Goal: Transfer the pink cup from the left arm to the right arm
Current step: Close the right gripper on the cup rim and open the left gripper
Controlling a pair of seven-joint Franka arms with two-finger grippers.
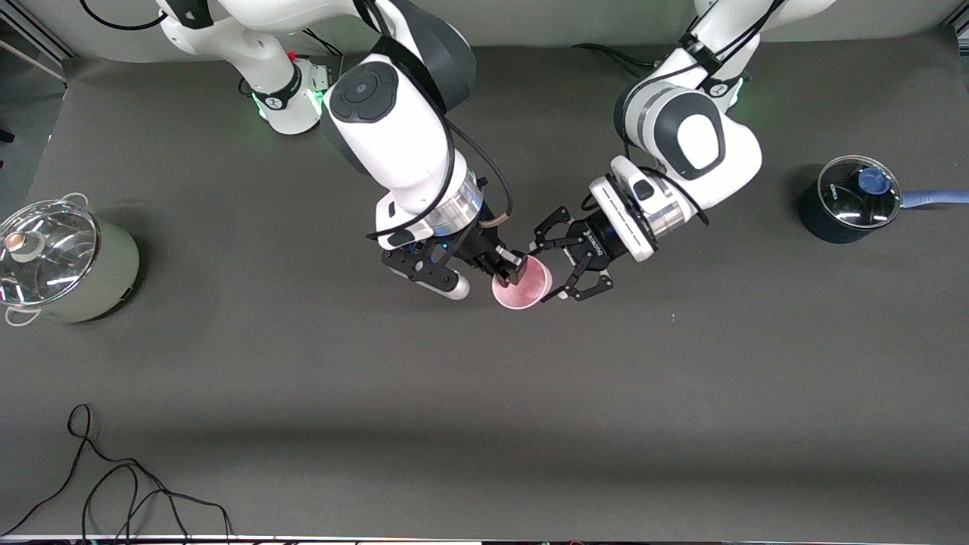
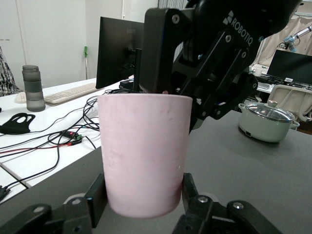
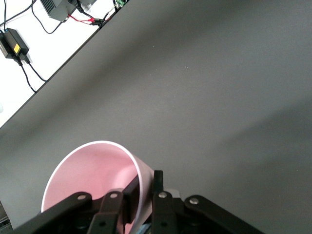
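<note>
Left gripper (image 1: 553, 271) around pink cup (image 1: 525, 289)

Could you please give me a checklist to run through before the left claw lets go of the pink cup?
1. Right claw shut on the rim of the small pale pink plastic cup, one finger inside, one outside: ok.
2. Left claw shut on the cup's sides: ok.
3. Right claw's hold firm enough to carry the cup alone: cannot tell.
4. Cup held up off the dark grey table: ok.
5. Pale green lidded pot and dark glass-lidded saucepan stand apart from the handover, at the table's ends: ok.
</note>
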